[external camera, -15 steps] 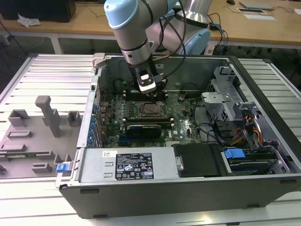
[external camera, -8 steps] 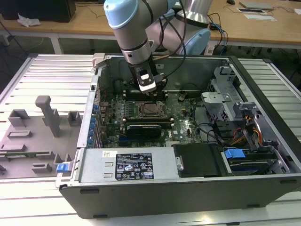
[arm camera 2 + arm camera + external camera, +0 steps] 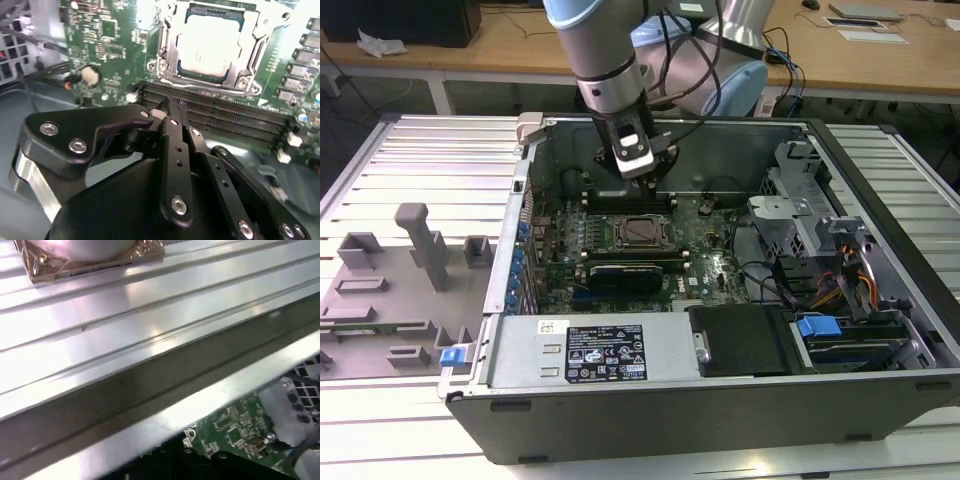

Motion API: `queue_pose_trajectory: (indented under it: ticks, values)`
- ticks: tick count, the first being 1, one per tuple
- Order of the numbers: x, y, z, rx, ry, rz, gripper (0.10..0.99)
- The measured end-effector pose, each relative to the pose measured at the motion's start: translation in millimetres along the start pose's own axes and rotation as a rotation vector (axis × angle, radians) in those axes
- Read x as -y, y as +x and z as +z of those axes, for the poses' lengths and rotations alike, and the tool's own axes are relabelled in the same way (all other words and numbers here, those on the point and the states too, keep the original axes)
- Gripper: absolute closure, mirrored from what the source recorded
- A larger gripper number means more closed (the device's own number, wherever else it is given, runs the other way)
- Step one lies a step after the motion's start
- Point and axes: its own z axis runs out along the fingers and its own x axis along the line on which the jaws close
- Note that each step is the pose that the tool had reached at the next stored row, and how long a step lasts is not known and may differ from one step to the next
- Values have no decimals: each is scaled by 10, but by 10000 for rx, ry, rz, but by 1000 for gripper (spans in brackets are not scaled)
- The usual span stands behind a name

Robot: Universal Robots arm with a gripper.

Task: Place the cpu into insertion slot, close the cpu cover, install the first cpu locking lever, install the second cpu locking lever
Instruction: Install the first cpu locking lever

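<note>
Sitting in the slot (image 3: 209, 47), the cpu (image 3: 209, 46) shows its pale metal top in the second wrist view, with the cover (image 3: 250, 30) down around it as a silver frame. The exterior view gives the same spot as a small silver square, cpu (image 3: 642, 231) in slot (image 3: 642, 232), mid-board inside the open case (image 3: 720, 400); lever detail cannot be made out there.

Gripper (image 3: 165, 107) hangs above the memory slots (image 3: 215, 117), just beside the socket, not touching the cpu or cover. Its black fingers (image 3: 175, 150) meet at the tips with nothing between them. In the exterior view the gripper (image 3: 646, 178) sits at the far edge of the board (image 3: 710, 250), near the case's back wall, arm coming down from above.

The first wrist view adds different things: a ribbed silver tabletop (image 3: 125, 315), a brass-coloured base with screws (image 3: 90, 260), the case's metal edge, and a corner of green board (image 3: 235, 425).

Around: a black heatsink block (image 3: 632, 272) just on the near side of the socket, a drive cage (image 3: 800, 210) and cable bundle (image 3: 840, 280) toward the exterior view's right, a blue tab (image 3: 814, 326), a labelled power supply (image 3: 605, 352) at the near side. Grey fixtures (image 3: 420, 245) stand on the table (image 3: 430, 160) at the exterior view's left, right beside the case.
</note>
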Motion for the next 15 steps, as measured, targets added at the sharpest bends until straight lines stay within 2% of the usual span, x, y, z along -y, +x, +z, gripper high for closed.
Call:
queue_pose_trajectory:
  ticks: [1, 3, 9, 11, 13, 14, 15]
  values:
    - [-12, -17, -59, 1, 1, 4, 980]
    - [-23, -32, -113, 2, 3, 10, 980]
    - [-25, -35, -123, 2, 4, 13, 980]
    - [-25, -37, -121, -250, 118, 31, 980]
    - [-27, -42, -116, -637, 287, 59, 980]
    - [-28, -45, -115, -792, 355, 71, 980]
    - [-31, -52, -111, -1134, 507, 95, 980]
